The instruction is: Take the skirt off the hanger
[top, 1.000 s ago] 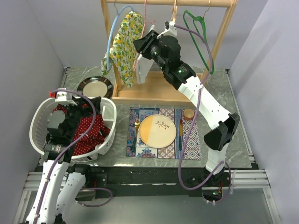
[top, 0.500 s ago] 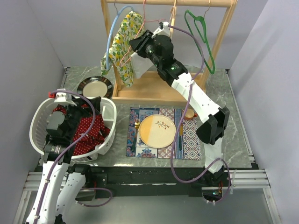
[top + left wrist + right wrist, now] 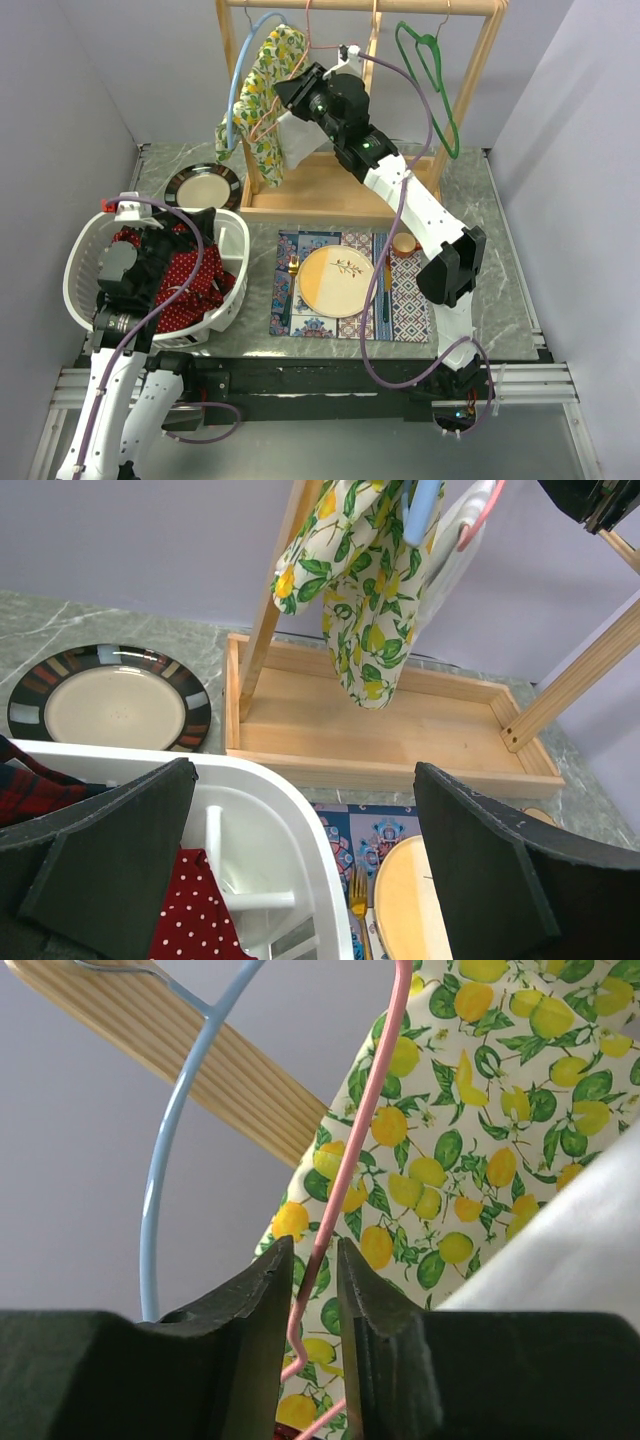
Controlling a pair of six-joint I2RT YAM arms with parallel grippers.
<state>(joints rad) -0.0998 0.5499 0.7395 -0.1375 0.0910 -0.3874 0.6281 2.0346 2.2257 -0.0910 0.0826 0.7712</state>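
Note:
A white skirt [image 3: 298, 140] hangs on a pink wire hanger [image 3: 262, 128] from the wooden rail [image 3: 360, 6], next to a lemon-print garment [image 3: 265, 95] on a blue hanger [image 3: 238, 80]. My right gripper [image 3: 285, 95] is up at the rail. In the right wrist view its jaws [image 3: 315, 1260] are partly open around the pink hanger [image 3: 365, 1110], with the skirt [image 3: 580, 1250] at the right. My left gripper [image 3: 300, 780] is open and empty above the white basket [image 3: 80, 260], which holds red dotted cloth [image 3: 190, 285].
A green hanger [image 3: 435, 90] hangs at the rail's right end. The wooden rack base [image 3: 330, 195] stands behind a placemat [image 3: 405, 300] with a yellow plate [image 3: 338, 282], a fork and a small cup [image 3: 403, 244]. A striped plate [image 3: 202, 186] lies left of the rack.
My right arm has moved left along the rail, taking the pink hanger and white skirt toward the lemon-print garment. The left arm has not moved.

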